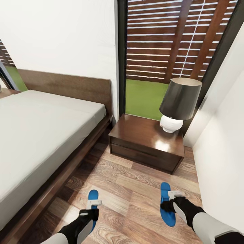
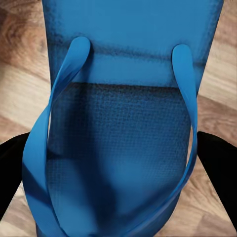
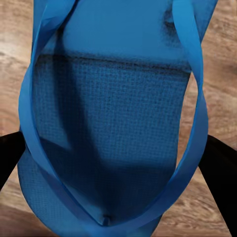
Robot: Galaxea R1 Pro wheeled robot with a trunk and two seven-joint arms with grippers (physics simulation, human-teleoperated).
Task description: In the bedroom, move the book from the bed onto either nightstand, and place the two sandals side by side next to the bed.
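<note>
from where i stand, each arm is down holding its own flat bright blue flip-flop above the light wood-plank floor [image 1: 135, 189]. the left sandal [image 1: 92, 197] is at about seven o'clock in the head view, just out from the dark brown frame of the big low bed with its pale grey mattress [image 1: 40, 128]. the right sandal [image 1: 166, 203] is at about five o'clock, well apart from its mate, with bare planks between them.

both sandals run lengthwise toward twelve o'clock, roughly parallel to each other but at an angle to the bed's side. so the gap is sideways only: the right one would need to travel toward nine o'clock, or the left toward three, with no turning.

the left gripper [image 1: 88, 212] sits over the near end of its sandal; in its wrist view the black fingers [image 2: 217, 168] stand apart on either side of the sole [image 2: 123, 148], holding it. the right gripper [image 1: 168, 205] is the same, fingers [image 3: 219, 168] spread outside the straps of its sandal [image 3: 113, 128].

the glossy dark brown nightstand [image 1: 139, 135] with a black-shaded lamp [image 1: 179, 101] stands at one o'clock.
</note>
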